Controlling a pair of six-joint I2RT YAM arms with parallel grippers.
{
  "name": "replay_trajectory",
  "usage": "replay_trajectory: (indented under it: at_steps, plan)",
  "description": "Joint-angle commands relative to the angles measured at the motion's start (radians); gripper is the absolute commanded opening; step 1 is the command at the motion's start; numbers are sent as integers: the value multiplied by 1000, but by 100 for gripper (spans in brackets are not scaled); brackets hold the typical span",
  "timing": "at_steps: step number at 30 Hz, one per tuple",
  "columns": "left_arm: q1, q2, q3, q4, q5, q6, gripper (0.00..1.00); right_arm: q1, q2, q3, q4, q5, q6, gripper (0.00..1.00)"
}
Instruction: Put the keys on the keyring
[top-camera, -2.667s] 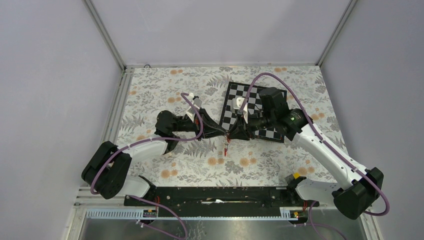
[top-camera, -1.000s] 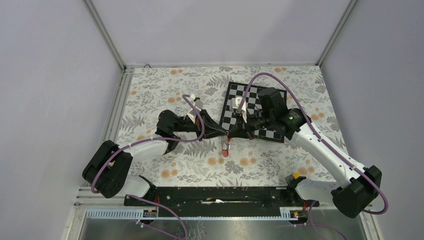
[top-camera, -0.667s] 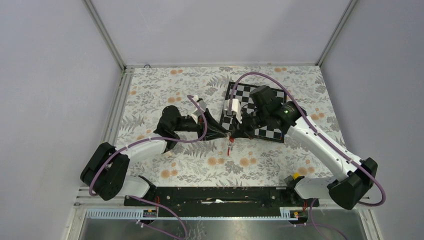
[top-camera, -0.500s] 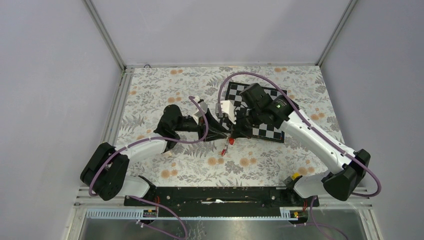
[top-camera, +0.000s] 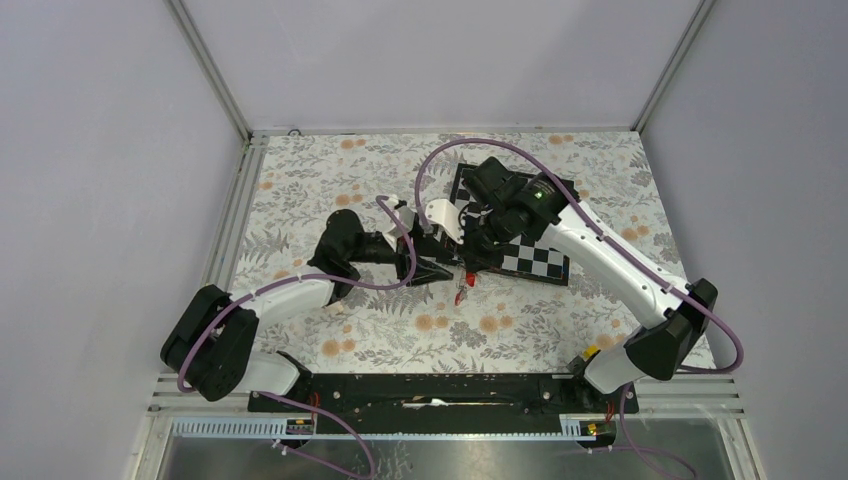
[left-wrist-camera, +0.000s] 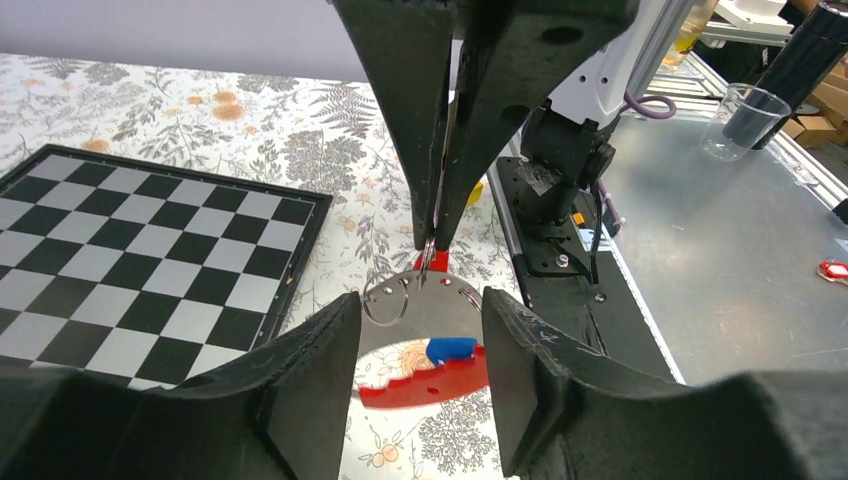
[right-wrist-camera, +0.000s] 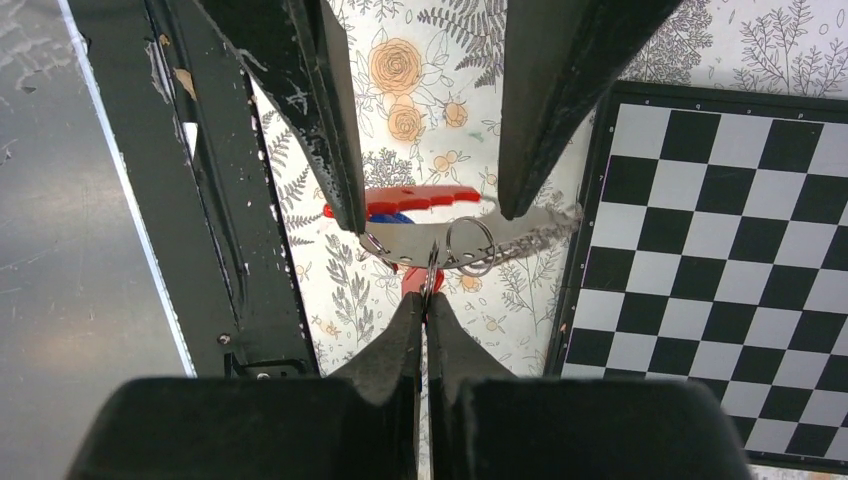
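The keyring (left-wrist-camera: 430, 315) is a curved grey plate with small holes and a red section (left-wrist-camera: 425, 385), held above the floral cloth. A blue-tagged key (left-wrist-camera: 452, 347) lies against it, and a red tag (right-wrist-camera: 415, 282) shows just behind its edge. My right gripper (right-wrist-camera: 426, 300) is shut on a thin metal ring at the keyring's rim. My left gripper (left-wrist-camera: 420, 310) stands open, its fingers (left-wrist-camera: 325, 350) either side of the plate and apart from it. A loose wire ring (left-wrist-camera: 388, 300) hangs from one hole. From above, both grippers meet at the board's left edge, left gripper, right gripper.
A black-and-white chessboard (top-camera: 535, 258) lies under the right wrist. The black base rail (top-camera: 430, 390) runs along the near edge. A clear beaker (left-wrist-camera: 740, 120) stands on the metal shelf beyond the table. Purple cables loop over both arms.
My left gripper has opened and let go of the keyring. The right arm has turned its wrist above the chessboard, its gripper now shut on the keyring's rim.
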Motion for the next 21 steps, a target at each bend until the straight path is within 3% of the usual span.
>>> replay_trajectory:
  at_steps: [1,9,21]
  plan:
    - [1,5,-12,136,14,-17,54,29,18,88,-71,35,-12,0]
    - [-7,56,-26,281,3,-115,57,50,41,113,-73,38,3,0]
    - [-14,81,-25,327,6,-158,37,52,28,69,-22,9,21,0]
